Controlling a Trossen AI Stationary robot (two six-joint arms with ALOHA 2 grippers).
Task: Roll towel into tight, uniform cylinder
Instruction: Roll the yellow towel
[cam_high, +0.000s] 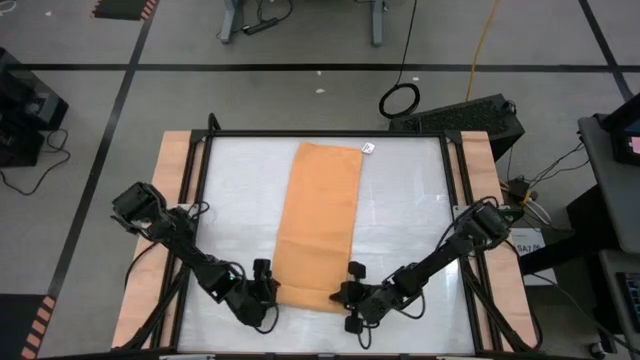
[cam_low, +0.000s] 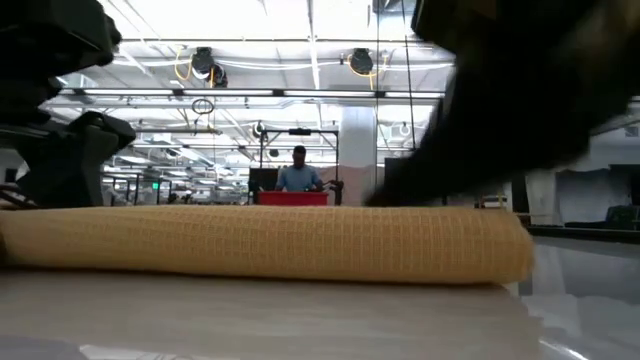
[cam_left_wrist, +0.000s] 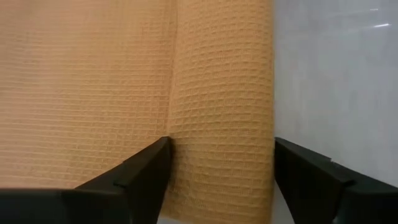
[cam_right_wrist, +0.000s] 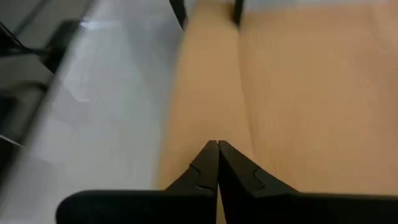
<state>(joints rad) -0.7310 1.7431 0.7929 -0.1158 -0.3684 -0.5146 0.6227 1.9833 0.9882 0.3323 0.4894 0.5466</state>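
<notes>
Two claws sit at the near end of the towel (cam_high: 318, 222), which lies lengthwise down the tabletop (cam_high: 410, 200) with its first short roll already turned. The left claw (cam_left_wrist: 217, 171) stands wide, straddling that roll without pinching it; the right claw (cam_right_wrist: 217, 163) is closed on nothing, tips over the roll. Judging from this, both should push evenly to keep the cylinder tight. Low down, dark arm blur hangs above the roll's right end.

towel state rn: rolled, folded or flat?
Mostly flat. The towel lies as a long strip on the table; only its near end is rolled, a short roll between the open left gripper fingers.
</notes>
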